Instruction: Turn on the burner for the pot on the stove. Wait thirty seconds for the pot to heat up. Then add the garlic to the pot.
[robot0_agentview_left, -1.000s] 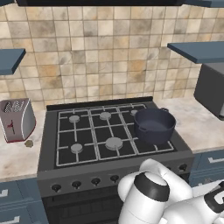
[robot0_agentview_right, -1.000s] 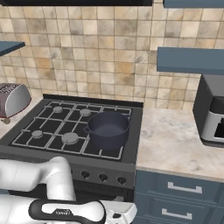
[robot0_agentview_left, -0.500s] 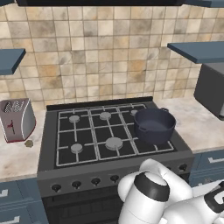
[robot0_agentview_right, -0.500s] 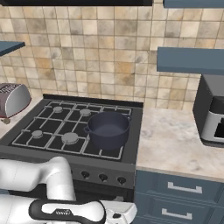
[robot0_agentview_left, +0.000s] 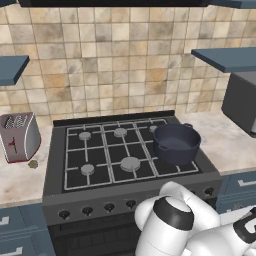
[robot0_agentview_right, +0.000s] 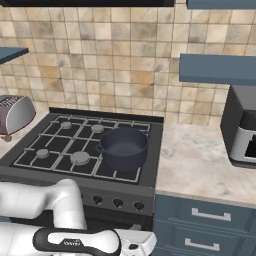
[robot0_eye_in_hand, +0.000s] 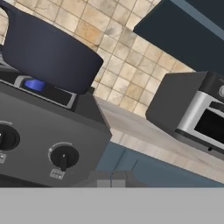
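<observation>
We see the stove set into the worktop against a tiled wall, its light grey grates carrying six grey burner caps and its front panel a row of dark knobs. To its right, at the worktop's far right edge, stands a grey and silver oven-like appliance under a blue shelf. At the worktop's left end sits a silver toaster with a red lever.

On the stove's front right grate rests the pot, dark navy-grey, upright, with small loop handles at its rim; from the right base view we look into it and make out nothing inside. In the hand view the pot looms above the stove's front panel, and a small blue glow shows under its base at the burner. Below it the rightmost knob faces us, apart from the hand, with a second knob at the view's left edge.

The garlic, a tiny tan lump, lies on the worktop just in front of the toaster, near the stove's left edge and well apart from the pot.

The gripper sits low before the stove front, its jaws clenched tight together on nothing, touching neither knob nor panel.
</observation>
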